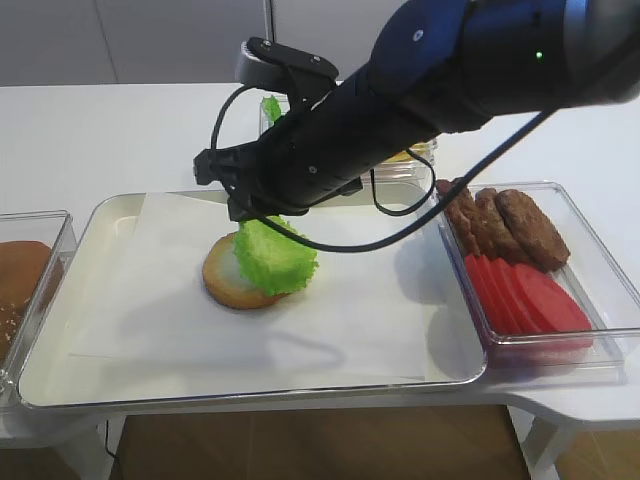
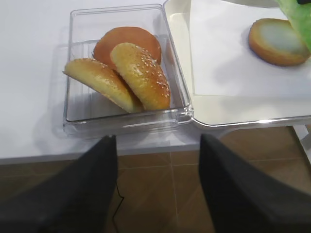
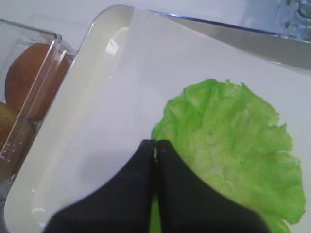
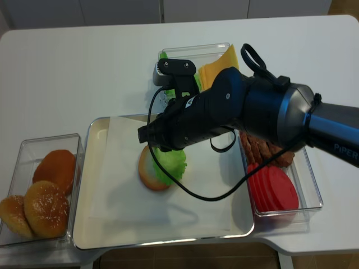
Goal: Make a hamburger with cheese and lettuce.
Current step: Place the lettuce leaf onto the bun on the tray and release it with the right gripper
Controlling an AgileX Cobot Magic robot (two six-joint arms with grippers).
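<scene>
The hamburger is a single bun half (image 1: 228, 285) (image 2: 276, 41) (image 4: 146, 174), cut face up, on white paper in the tray (image 1: 110, 340). The lettuce (image 1: 277, 257) (image 3: 233, 141) (image 4: 173, 162) hangs over the bun's right side, and my right gripper (image 3: 156, 145) (image 1: 252, 215) is shut on its edge. In the left wrist view a corner of the lettuce (image 2: 297, 14) dangles above the bare bun face. Cheese (image 4: 216, 70) lies in a clear box behind the tray, mostly hidden by the arm. My left gripper (image 2: 158, 141) is open and empty, off the table's front edge over the floor.
A clear box of spare bun halves (image 2: 126, 73) (image 4: 39, 196) stands left of the tray. At the right, another clear box holds meat patties (image 1: 510, 225) and tomato slices (image 1: 525, 295). The right arm and its cable span the tray's back half.
</scene>
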